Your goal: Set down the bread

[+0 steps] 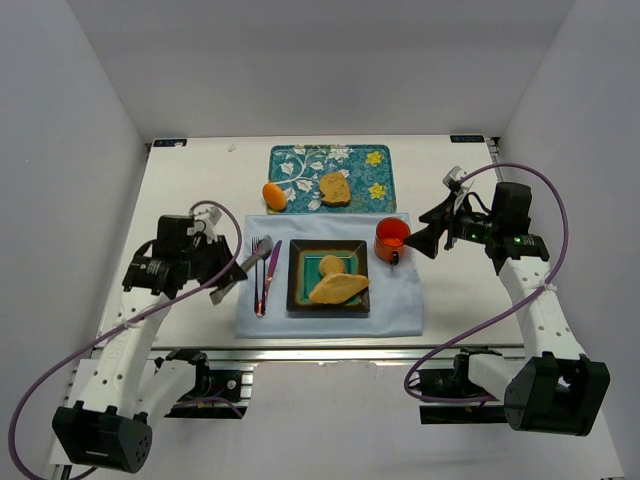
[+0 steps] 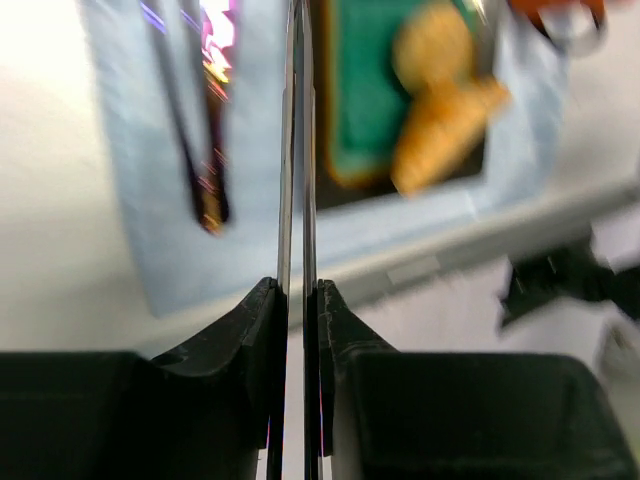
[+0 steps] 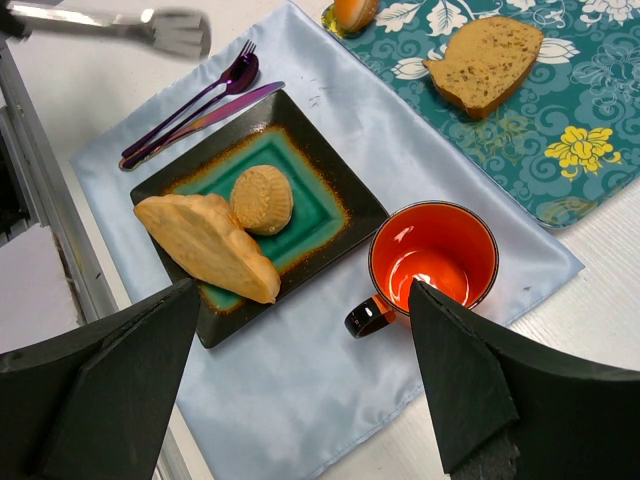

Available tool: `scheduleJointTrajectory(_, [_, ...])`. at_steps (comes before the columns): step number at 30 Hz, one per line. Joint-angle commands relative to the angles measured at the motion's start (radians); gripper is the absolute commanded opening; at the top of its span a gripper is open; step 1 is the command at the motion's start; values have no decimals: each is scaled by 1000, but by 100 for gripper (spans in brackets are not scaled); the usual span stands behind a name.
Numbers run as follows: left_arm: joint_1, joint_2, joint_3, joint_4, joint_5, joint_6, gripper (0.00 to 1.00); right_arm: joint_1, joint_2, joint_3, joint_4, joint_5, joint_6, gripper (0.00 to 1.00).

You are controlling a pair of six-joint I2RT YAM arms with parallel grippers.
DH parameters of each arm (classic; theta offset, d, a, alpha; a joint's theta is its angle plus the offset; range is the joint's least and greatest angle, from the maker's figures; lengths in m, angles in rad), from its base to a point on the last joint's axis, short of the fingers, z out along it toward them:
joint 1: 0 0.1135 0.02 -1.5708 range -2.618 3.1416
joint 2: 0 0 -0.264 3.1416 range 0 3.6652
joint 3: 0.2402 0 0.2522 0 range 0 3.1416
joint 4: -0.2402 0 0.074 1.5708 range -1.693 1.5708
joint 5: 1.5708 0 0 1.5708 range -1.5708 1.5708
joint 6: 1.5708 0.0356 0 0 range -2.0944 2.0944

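A brown bread slice (image 1: 335,188) lies on the floral mat (image 1: 375,170); it also shows in the right wrist view (image 3: 487,62). A long pale bread piece (image 1: 339,289) and a round bun (image 1: 333,266) lie on the square dark plate (image 1: 298,300), also seen from the right wrist as bread piece (image 3: 205,245) and bun (image 3: 262,198). My left gripper (image 1: 220,258) is shut on metal tongs (image 1: 250,262), held left of the plate with the tong arms (image 2: 297,150) nearly together. My right gripper (image 1: 425,238) is open and empty, beside the mug.
An orange mug (image 1: 391,238) stands on the pale blue cloth (image 1: 400,310) right of the plate. A purple fork and knife (image 1: 263,272) lie left of the plate. An orange fruit (image 1: 274,196) sits at the mat's left corner.
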Motion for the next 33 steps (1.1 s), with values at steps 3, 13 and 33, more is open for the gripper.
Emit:
scheduleJointTrajectory(3, [77, 109, 51, 276, -399, 94, 19, -4, -17, -6, 25, -31, -2, 89])
scheduleJointTrajectory(13, [291, 373, -180, 894, -495, 446, 17, -4, -8, 26, -40, -26, -95, 89])
scheduleJointTrajectory(33, [369, 560, -237, 1006, -376, 412, 74, -4, 15, 54, -74, 3, -115, 89])
